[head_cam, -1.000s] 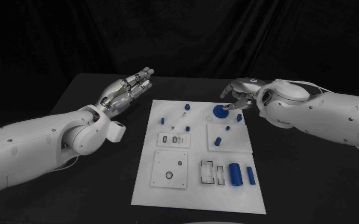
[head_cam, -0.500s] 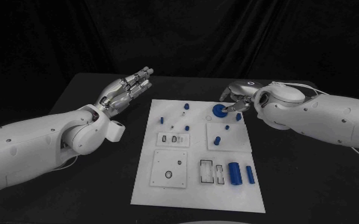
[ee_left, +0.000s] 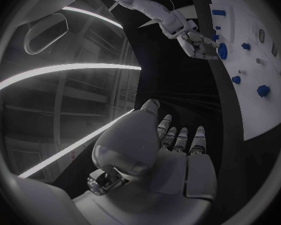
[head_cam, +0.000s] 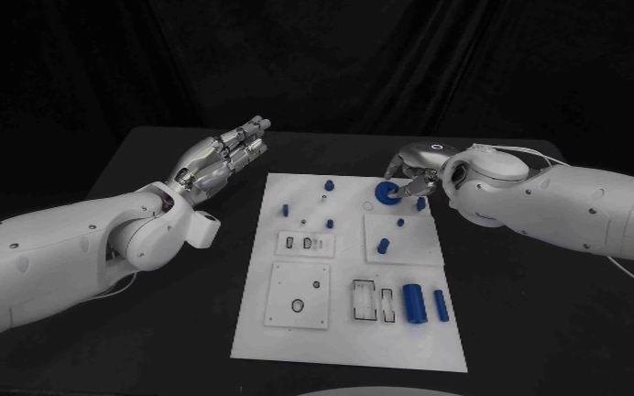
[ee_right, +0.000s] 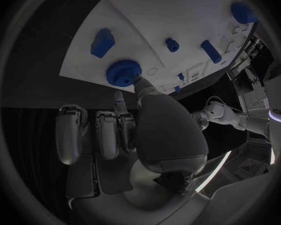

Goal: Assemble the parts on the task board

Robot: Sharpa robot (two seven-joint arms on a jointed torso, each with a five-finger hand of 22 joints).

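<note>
Black table point(head_cam: 158, 167); task board point(head_cam: 344, 341) bears blue parts point(head_cam: 415, 304).

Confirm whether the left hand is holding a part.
No. The left hand hovers open beside the board, fingers extended, holding nothing.

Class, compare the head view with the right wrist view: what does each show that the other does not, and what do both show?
Head view alone: the whole task board, with two blue cylinders lying near its close end, and the left hand hovering open beside the board, off its left edge.

Right wrist view alone: a close look at one fingertip of the right hand touching the rim of the blue gear.

Both: the right hand at the blue gear on the board's far end, and other small blue parts.
</note>
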